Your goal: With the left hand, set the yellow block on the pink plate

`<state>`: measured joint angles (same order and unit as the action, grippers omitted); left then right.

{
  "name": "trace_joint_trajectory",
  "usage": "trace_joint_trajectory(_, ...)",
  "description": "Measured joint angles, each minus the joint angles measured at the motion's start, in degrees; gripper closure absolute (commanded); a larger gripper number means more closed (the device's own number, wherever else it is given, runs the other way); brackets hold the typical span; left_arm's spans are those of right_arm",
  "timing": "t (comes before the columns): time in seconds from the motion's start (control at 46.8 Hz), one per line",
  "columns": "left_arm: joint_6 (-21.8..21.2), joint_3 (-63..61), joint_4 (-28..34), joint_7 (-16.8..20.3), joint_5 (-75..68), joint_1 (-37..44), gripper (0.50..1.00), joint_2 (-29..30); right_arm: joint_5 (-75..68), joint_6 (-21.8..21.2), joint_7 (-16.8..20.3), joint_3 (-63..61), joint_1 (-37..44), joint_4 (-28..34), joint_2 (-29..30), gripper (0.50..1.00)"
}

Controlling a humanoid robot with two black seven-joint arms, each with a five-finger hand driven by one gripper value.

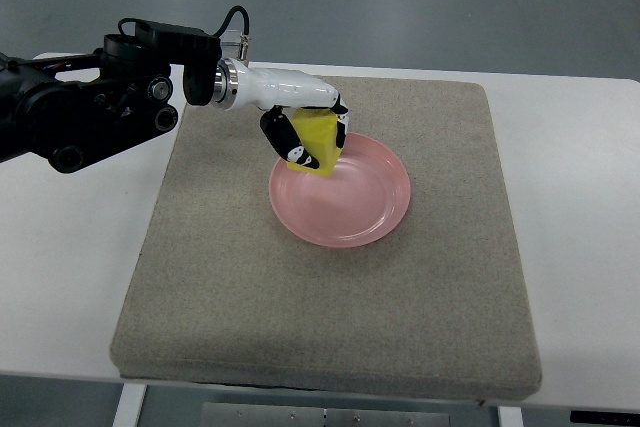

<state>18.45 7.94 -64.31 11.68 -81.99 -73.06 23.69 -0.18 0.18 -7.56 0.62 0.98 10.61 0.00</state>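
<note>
My left hand [312, 137] reaches in from the left and is shut on the yellow block [317, 139]. It holds the block at the far left rim of the pink plate [345, 197], which lies on the grey mat. The block hangs low over the plate's edge; I cannot tell whether it touches the plate. The fingers cover part of the block. The right arm is out of view.
The grey fabric mat [330, 297] covers most of the white table [580, 247]. My dark left arm [90, 102] lies over the table's far left corner. Grey floor shows beyond the table's far edge.
</note>
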Motion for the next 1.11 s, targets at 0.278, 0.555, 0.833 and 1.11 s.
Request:
trace_joint_trajectory(0.278, -2.63, -3.62, 0.5, -0.09, -2.8, 1.0, 1.0, -3.42, 0.0, 0.0, 0.0, 0.02, 0.0, -0.01, 0.0, 0.576)
trace_joint_trajectory(0.555, -5.03, -3.99, 3.8, -0.11, -2.86, 2.63, 0.637, -6.77, 0.0, 0.0, 0.0, 0.0, 0.02, -0.04, 0.0, 0.576)
trace_joint_trajectory(0.833, -5.08, -3.91, 3.9, -0.17, -2.58, 3.26, 0.504, -6.81, 0.0, 0.0, 0.0, 0.0, 0.03, -0.01, 0.0, 0.576)
trace_joint_trajectory(1.11, -4.53, 0.22, 2.9, 0.0, 5.49, 2.4, 0.504, -4.24, 0.0, 0.0, -0.01, 0.01, -0.01, -0.02, 0.0, 0.576)
